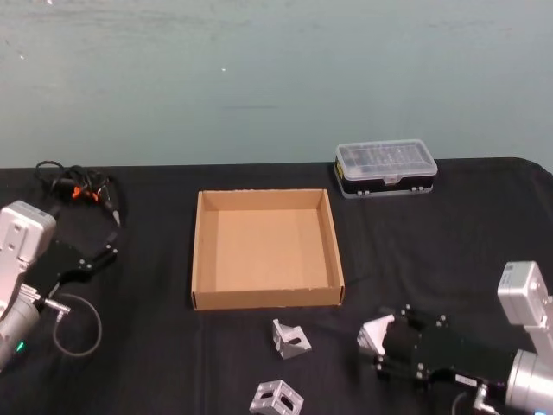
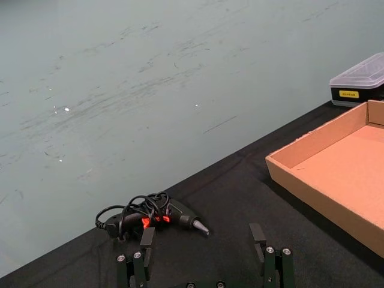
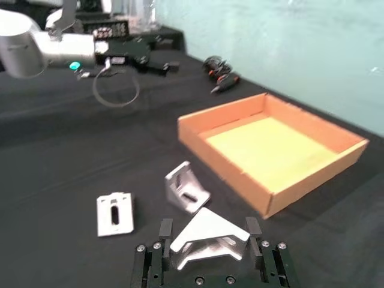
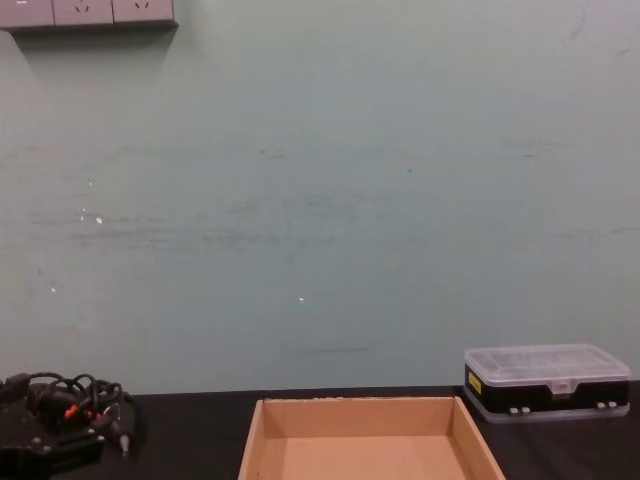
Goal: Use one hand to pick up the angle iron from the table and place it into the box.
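A silver angle iron lies between the fingers of my right gripper, which press against both of its sides low over the table. From the head view this gripper and its angle iron are at the front right, just beyond the front right corner of the brown cardboard box. The box holds nothing. Two more angle irons, one and another, rest in front of the box. My left gripper stays open at the far left, holding nothing.
A black case with a clear lid stands behind the box's right corner. A black device with looped cables and orange bits lies at the back left, near the parked left arm. A pale wall rises behind the table.
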Controlling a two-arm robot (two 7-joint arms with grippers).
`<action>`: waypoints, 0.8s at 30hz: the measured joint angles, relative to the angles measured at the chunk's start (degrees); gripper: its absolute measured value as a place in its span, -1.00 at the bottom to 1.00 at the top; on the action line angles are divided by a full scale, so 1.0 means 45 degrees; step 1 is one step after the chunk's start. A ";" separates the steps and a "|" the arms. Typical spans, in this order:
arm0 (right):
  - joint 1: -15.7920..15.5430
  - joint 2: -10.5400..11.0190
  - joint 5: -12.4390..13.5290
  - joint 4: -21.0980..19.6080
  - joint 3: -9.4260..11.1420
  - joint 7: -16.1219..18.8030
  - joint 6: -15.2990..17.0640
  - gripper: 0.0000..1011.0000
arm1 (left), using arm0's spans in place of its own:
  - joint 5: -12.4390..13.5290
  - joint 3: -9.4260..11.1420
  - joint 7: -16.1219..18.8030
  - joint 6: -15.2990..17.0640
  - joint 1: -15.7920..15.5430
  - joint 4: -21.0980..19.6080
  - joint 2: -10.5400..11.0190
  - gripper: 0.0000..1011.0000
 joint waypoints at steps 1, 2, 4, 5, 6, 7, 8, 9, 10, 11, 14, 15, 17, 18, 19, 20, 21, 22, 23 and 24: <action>0.0053 -0.0055 0.0003 0.0057 0.0022 -0.0021 -0.0048 0.45 | 0.0000 0.0000 0.0000 0.0000 0.0000 0.0000 0.0000 0.98; 0.0160 -0.0152 0.0002 0.0155 0.0051 -0.0046 -0.0130 0.45 | 0.0000 0.0000 0.0000 0.0000 0.0001 0.0000 0.0000 0.98; 0.0350 -0.0303 -0.0017 0.0319 0.0080 -0.0096 -0.0226 0.45 | 0.0000 0.0000 0.0000 0.0000 0.0001 0.0000 0.0001 0.98; 0.0431 -0.0359 -0.0025 0.0390 0.0084 -0.0108 -0.0246 0.45 | 0.0000 0.0000 0.0000 0.0000 0.0000 0.0000 0.0000 0.98; 0.0493 -0.0400 -0.0032 0.0445 0.0086 -0.0115 -0.0265 0.45 | 0.0001 0.0000 0.0001 -0.0001 0.0001 0.0000 0.0000 0.98; 0.0574 -0.0455 -0.0042 0.0515 0.0087 -0.0120 -0.0286 0.45 | 0.0000 0.0000 0.0000 0.0000 0.0001 0.0000 0.0000 0.98; 0.0730 -0.0563 -0.0076 0.0655 0.0086 -0.0131 -0.0322 0.45 | 0.0000 0.0000 0.0000 -0.0001 0.0001 0.0000 0.0000 0.98; 0.0819 -0.0618 -0.0105 0.0723 0.0084 -0.0138 -0.0336 0.45 | 0.0000 0.0000 0.0000 -0.0001 0.0000 0.0000 0.0000 0.98; 0.0915 -0.0676 -0.0132 0.0791 0.0078 -0.0146 -0.0349 0.45 | 0.0000 0.0000 0.0000 0.0000 0.0001 0.0000 0.0000 0.98; 0.1097 -0.0788 -0.0176 0.0962 0.0059 -0.0158 -0.0365 0.45 | 0.0000 0.0000 0.0000 -0.0001 0.0001 0.0000 0.0000 0.98; 0.1485 -0.1008 -0.0253 0.1279 -0.0007 -0.0161 -0.0367 0.45 | 0.0000 0.0000 0.0001 0.0000 0.0000 0.0000 0.0000 0.98; 0.1580 -0.1060 -0.0265 0.1358 -0.0029 -0.0154 -0.0366 0.45 | 0.0000 0.0000 0.0000 0.0000 0.0000 0.0000 0.0000 0.98; 0.1884 -0.1217 -0.0316 0.1623 -0.0103 -0.0138 -0.0360 0.45 | 0.0000 0.0000 0.0000 -0.0001 0.0000 0.0000 0.0000 0.98; 0.2003 -0.1280 -0.0331 0.1728 -0.0137 -0.0116 -0.0358 0.45 | 0.0000 0.0000 0.0000 0.0000 0.0000 0.0000 0.0000 0.98; 0.2137 -0.1352 -0.0347 0.1848 -0.0174 -0.0084 -0.0358 0.45 | 0.0000 0.0000 0.0000 0.0000 0.0001 0.0000 0.0000 0.98; 0.2252 -0.1414 -0.0363 0.1961 -0.0205 -0.0054 -0.0360 0.45 | 0.0000 0.0000 0.0000 0.0000 0.0000 0.0000 0.0000 0.98; 0.2380 -0.1479 -0.0381 0.2082 -0.0244 -0.0024 -0.0363 0.45 | 0.0001 0.0000 0.0000 0.0000 0.0000 0.0000 0.0000 0.98; 0.2637 -0.1608 -0.0432 0.2311 -0.0325 0.0051 -0.0382 0.45 | 0.0000 0.0000 0.0000 0.0000 0.0000 0.0000 0.0000 0.98; 0.2773 -0.1679 -0.0454 0.2436 -0.0373 0.0079 -0.0397 0.45 | 0.0000 0.0000 0.0000 -0.0001 0.0000 0.0000 0.0000 0.98; 0.2878 -0.1731 -0.0471 0.2543 -0.0410 0.0109 -0.0411 0.45 | 0.0000 0.0000 0.0000 0.0000 0.0000 0.0001 0.0000 0.98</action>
